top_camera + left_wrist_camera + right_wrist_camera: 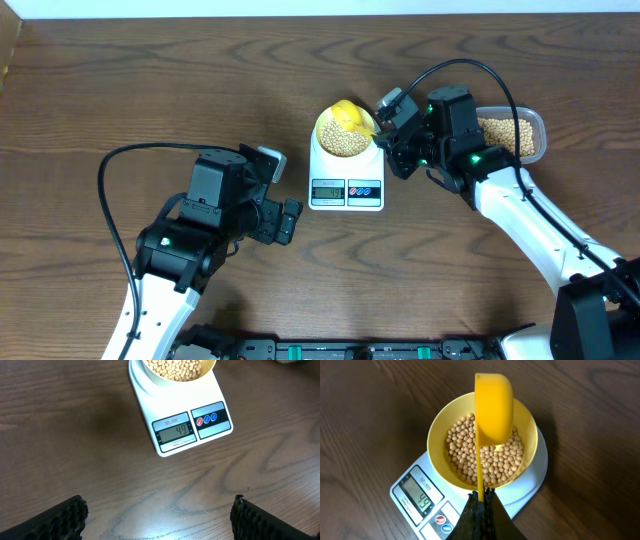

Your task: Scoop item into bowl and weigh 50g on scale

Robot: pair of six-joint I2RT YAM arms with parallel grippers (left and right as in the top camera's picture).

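A: Which step is in hand, in your opinion?

B: The fine dosing, I think. Nearest to the robot, the left end effector [159, 505] hovers above the bare tabletop [75, 435] with its fingers wide apart and holds nothing. Just beyond it stands the scale [150, 402], and its display [173, 434] reads 49, so the target is one gram away.

A: And what is on the scale?

B: The bowl [437, 430] sits on the platform. The beans [465, 455] cover its bottom in a loose layer. Over them hangs a yellow scoop [493, 410], tipped, with its back toward the wrist camera. I cannot tell whether any beans remain inside it.

A: Who holds the scoop?

B: The right end effector [481, 502]; its fingers are pressed together on the thin handle.

A: What does the next move ask for?

B: Only a few beans more, given by a very small tilt or shake. A full scoop would surely pass 50.

A: Is there a supply?

B: Yes. Farther to the right, the clear container [535, 125] has more of the same beans in it.
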